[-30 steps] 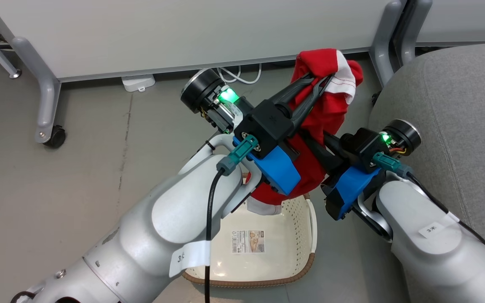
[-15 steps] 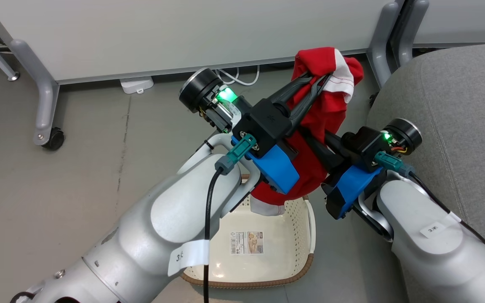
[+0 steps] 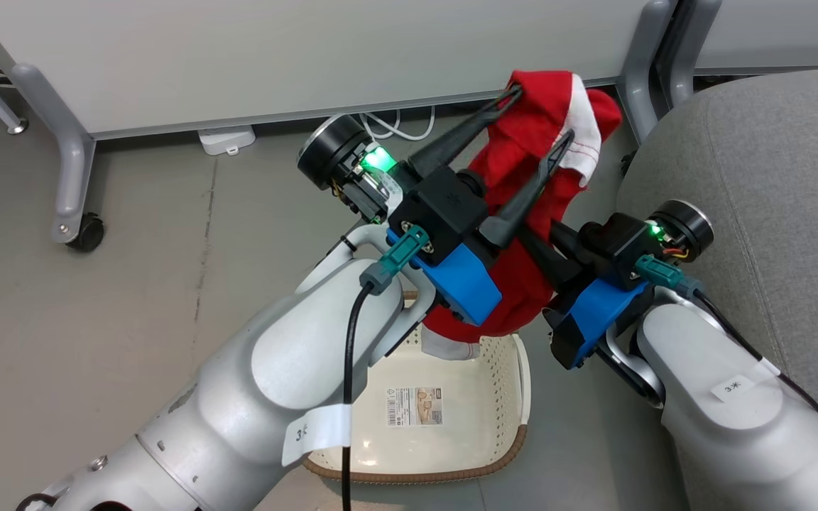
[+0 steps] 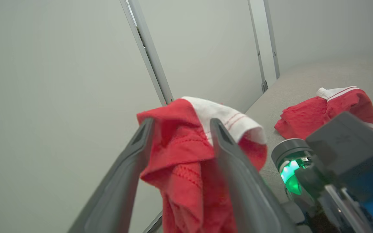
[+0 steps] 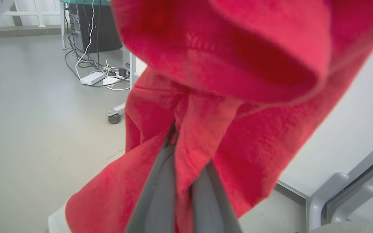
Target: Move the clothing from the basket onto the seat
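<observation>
While the left arm (image 3: 309, 369) reaches up across the middle of the head view, its jaws stand apart. One finger sits on either side of the garment's (image 3: 533, 106) top fold and pinches nothing. The left wrist view shows the red cloth lying loose between those fingers (image 4: 235, 181). Beneath the arm, the basket (image 3: 519, 397) sits on the floor with its base bare apart from a sticker (the arm hides one end, so I cannot swear it is empty). The garment's white hem hangs over the basket's far end.

Further right, the right jaws are together and clamped on the garment's middle; the right wrist view shows cloth squeezed between the fingers (image 5: 160, 194). The seat (image 3: 771, 156) lies beyond the right arm (image 3: 721, 426), and the garment is near its edge but not yet over it. A second garment (image 4: 322, 110) already rests on the cushion.

The step in hand looks like a handover before the carry. To do it well, draw the left fingers straight back along their own line so the tips do not hook a fold. Then raise the right arm enough for the hem to clear the basket rim and the seat's edge. Swing right and release only once the cloth hangs well over the cushion, beside the other piece.
</observation>
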You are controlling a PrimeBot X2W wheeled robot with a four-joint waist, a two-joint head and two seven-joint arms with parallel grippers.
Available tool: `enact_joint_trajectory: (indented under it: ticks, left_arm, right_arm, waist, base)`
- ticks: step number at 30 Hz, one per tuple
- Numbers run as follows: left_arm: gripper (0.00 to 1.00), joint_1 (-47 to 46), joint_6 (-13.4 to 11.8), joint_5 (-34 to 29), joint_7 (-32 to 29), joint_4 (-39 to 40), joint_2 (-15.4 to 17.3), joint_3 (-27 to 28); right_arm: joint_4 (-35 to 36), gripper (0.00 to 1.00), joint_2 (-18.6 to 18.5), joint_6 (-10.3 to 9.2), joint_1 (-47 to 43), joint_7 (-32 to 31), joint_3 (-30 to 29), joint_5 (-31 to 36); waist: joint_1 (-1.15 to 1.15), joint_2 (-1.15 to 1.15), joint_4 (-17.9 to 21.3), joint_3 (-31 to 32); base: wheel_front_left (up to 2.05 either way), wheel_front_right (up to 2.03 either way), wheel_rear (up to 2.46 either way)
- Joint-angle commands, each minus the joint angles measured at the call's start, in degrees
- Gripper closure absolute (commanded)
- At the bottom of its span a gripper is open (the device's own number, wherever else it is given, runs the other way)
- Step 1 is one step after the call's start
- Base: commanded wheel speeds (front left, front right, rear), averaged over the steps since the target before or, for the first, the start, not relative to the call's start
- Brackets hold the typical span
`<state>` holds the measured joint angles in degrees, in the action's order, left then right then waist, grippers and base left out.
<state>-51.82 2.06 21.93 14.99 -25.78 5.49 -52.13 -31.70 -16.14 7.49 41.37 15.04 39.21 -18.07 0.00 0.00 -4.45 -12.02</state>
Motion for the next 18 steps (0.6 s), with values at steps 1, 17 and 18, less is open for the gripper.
enact_joint_trajectory:
  ticks: [1,17,18]
  left_arm:
    - [0.0,0.2,-0.2,-0.4,0.3,-0.1,0.3,0.4]
    - [0.0,-0.3,-0.4,-1.1,0.3,-0.1,0.8,0.8]
    - [0.0,-0.4,-0.3,-1.1,0.3,-0.2,0.8,0.7]
  right_arm:
    - [0.3,1.0,-0.1,0.01,-0.6,0.2,-0.2,-0.2]
    - [1.3,1.0,0.1,0.01,-0.6,0.2,-1.8,0.4]
    - [1.5,1.0,0.1,0.01,-0.6,0.2,-2.1,0.5]
  waist:
    - [0.0,0.0,0.0,-0.1]
    - [0.0,0.0,1.6,-1.7]
    - [0.0,0.0,1.9,-1.9]
  base:
    - [0.0,0.0,0.0]
    - [0.0,0.0,0.0]
    - [0.0,0.0,0.0]
